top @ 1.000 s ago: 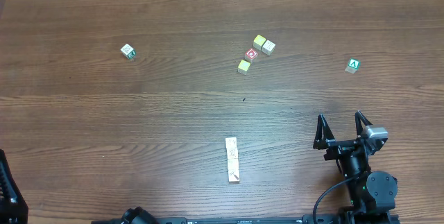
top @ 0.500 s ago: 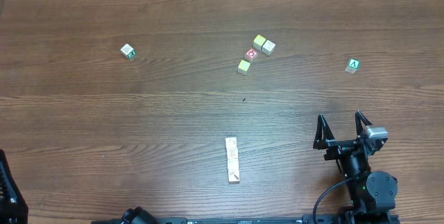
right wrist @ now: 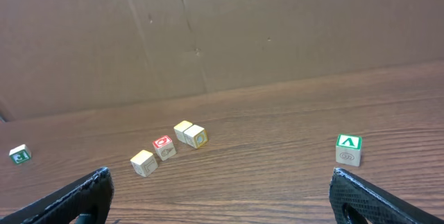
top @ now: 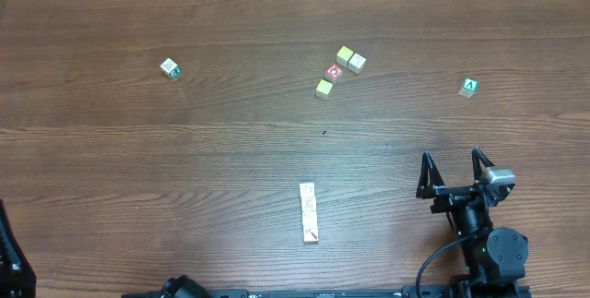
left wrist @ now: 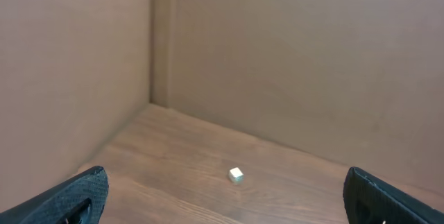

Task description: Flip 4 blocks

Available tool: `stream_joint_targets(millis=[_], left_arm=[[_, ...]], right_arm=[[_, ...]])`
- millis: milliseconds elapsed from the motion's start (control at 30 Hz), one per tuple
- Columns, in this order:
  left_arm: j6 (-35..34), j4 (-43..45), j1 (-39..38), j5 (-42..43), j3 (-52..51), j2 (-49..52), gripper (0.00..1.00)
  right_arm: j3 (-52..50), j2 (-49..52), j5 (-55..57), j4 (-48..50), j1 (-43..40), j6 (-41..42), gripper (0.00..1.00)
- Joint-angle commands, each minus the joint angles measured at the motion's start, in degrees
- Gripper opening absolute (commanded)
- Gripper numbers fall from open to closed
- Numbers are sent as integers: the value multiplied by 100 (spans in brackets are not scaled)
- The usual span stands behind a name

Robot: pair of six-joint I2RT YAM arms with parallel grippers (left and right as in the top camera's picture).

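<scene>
Four pale blocks lie on the far half of the wooden table. A white one with green marks [top: 169, 67] sits alone at the left, small and far ahead in the left wrist view [left wrist: 236, 175]. A pale yellow one [top: 345, 55] touches a cream one [top: 357, 62], and another pale yellow one [top: 324, 88] lies just in front of them. My right gripper [top: 452, 160] hovers open and empty near the front right, well short of them [right wrist: 220, 200]. My left gripper [left wrist: 225, 202] is open with nothing between its fingers.
A cube with a red ring [top: 335, 72] lies among the middle blocks. A green cube with a white "A" [top: 470, 87] sits at the right. A row of pale cubes laid end to end [top: 308, 212] lies near the front middle. Cardboard walls [right wrist: 222, 37] close the back.
</scene>
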Motion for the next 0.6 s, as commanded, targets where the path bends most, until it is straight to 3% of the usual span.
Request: stream_joint_targets(millis=[0,200,400,567], left_arm=[[107,-35,518,-59,-28,33,100],[109,-210,2002,909,-28,33,100],[103,-260,3407,973,-24,9,100],[85,-341,3967,2186,-68,-83,100]], right_arm=[[-61,-63,-39,28,-28,-87,100],[-61,-63,-37,28,-28,-87,100],[-61,-63,-37,28,-28,-87,100],[-61,-63,-37,28,-28,-87,100]])
